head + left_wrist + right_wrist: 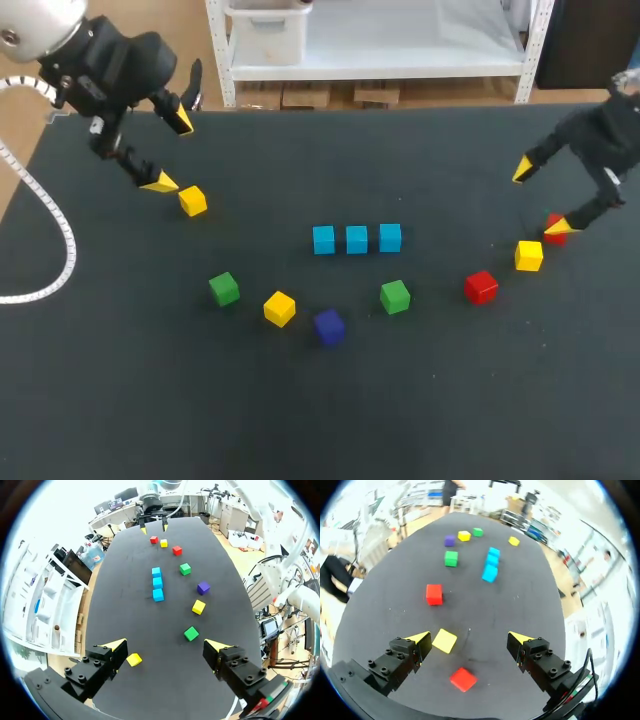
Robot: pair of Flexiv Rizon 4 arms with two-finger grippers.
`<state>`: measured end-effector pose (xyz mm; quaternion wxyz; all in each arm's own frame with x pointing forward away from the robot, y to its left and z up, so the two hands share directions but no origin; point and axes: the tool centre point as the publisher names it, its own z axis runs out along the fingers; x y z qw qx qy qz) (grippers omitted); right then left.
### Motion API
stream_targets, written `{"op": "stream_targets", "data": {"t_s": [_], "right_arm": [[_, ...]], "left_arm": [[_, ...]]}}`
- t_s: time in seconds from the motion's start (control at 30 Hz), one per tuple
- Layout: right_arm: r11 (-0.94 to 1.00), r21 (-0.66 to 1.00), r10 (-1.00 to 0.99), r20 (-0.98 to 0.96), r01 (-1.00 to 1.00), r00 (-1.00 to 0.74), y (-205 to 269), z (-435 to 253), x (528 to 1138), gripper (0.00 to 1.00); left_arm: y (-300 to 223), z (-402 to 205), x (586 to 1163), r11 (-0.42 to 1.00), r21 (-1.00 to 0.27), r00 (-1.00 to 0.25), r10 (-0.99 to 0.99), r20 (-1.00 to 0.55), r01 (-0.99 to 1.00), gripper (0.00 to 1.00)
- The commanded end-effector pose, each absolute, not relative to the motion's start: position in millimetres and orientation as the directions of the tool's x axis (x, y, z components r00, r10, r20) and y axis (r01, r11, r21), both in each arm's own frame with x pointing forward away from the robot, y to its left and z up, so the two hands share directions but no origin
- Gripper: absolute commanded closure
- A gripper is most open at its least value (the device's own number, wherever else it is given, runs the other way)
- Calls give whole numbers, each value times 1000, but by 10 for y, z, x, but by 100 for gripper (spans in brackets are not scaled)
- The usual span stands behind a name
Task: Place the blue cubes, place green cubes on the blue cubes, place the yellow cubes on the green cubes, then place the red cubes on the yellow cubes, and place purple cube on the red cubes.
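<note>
Three blue cubes [357, 239] stand in a close row at the middle of the table [450, 400], so the first step appears done. Nothing is stacked yet. Two green cubes [395, 297], three yellow cubes [279, 308], two red cubes [481, 287] and the purple cube [329, 326] lie loose around the row. The left gripper [172, 152] and right gripper [540, 198] hang over the table's sides, jaws spread and holding nothing. No container is in view.

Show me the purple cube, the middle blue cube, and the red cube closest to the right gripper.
purple cube [329, 323], head view, on its top face.
middle blue cube [357, 238], head view, on its top face.
red cube [463, 679], right wrist view, on its top face.
</note>
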<state>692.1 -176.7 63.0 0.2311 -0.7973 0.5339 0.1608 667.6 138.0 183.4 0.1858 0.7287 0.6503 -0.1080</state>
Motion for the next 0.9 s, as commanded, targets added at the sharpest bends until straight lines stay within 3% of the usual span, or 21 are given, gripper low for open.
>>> {"op": "stream_targets", "data": {"t_s": [0.03,0.7,0.9], "right_arm": [[-439,-170,-784,-407,-882,469,-1486,676,6925,0],[-418,-152,-789,-429,-896,440,-161,538,6253,0],[-369,-92,-821,-434,-925,371,-16,432,6056,0]], "left_arm": [[1383,1834,6685,-87,129,132,907,-399,988,0],[1383,1834,6685,-87,129,132,907,-399,988,0],[1383,1834,6685,-87,129,132,907,-399,988,0]]}}
